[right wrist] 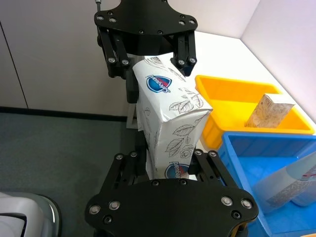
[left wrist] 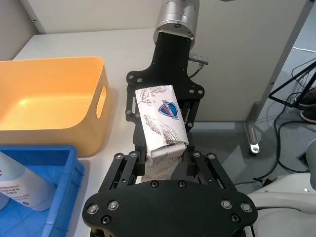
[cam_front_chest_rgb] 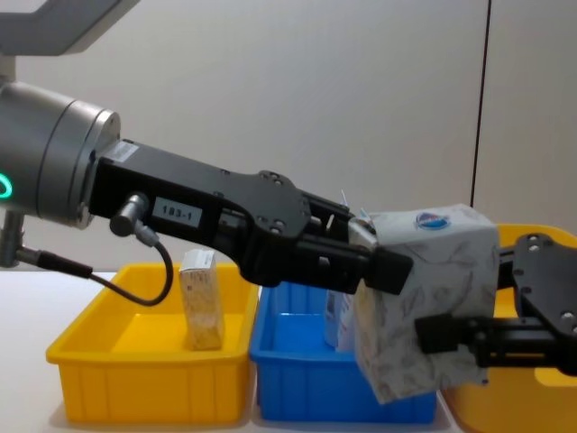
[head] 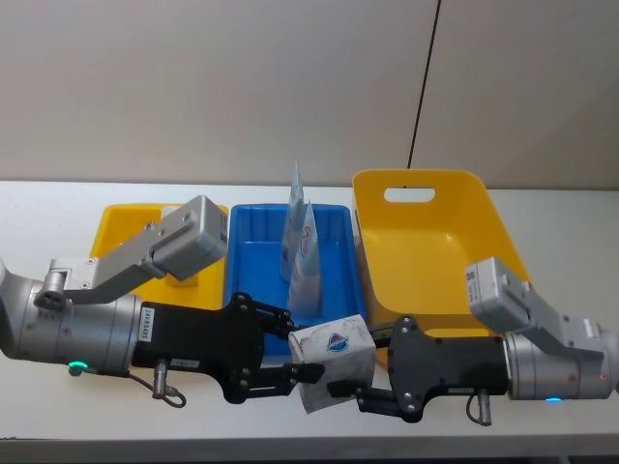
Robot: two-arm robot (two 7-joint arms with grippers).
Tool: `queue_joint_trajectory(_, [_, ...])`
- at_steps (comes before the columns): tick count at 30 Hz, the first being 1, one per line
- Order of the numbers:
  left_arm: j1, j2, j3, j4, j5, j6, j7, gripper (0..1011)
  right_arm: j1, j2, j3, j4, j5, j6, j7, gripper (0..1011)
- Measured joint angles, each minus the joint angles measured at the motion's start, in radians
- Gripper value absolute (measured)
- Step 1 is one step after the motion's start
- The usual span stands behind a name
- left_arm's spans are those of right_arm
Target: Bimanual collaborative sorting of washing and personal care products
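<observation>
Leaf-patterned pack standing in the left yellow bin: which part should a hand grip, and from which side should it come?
Probably its top end, from above. The leaf-patterned pack stands upright, and its top rises above the rim of the left yellow bin, whose walls shield the lower part. The left hand and right hand are both shut on a second pack.

We take this for a robotics lab or test room, not a home. A bare white counter [head: 58,198] stands against a plain, undecorated wall [head: 193,87] with a black cable [head: 426,77] running up it. A yellow bin [head: 118,227], a blue bin [head: 253,242] and a larger yellow bin [head: 426,251] stand in a row. Loose cables [left wrist: 282,129] trail over the grey floor [right wrist: 59,143] beside black stand legs [left wrist: 291,79].
</observation>
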Motion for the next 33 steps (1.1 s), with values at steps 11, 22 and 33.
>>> queue_joint_trajectory(11, [0.000, 0.000, 0.000, 0.000, 0.000, 0.000, 0.000, 388, 0.001, -0.001, -0.002, 0.001, -0.001, 0.000, 0.000, 368])
queue_joint_trajectory(22, [0.000, -0.001, 0.002, 0.000, -0.001, 0.000, -0.003, 701, -0.002, 0.003, -0.005, -0.004, 0.010, -0.002, -0.001, 340])
queue_joint_trajectory(33, [0.001, 0.001, 0.001, 0.000, -0.004, 0.000, -0.001, 986, -0.016, 0.016, -0.003, -0.009, 0.020, -0.011, -0.014, 340])
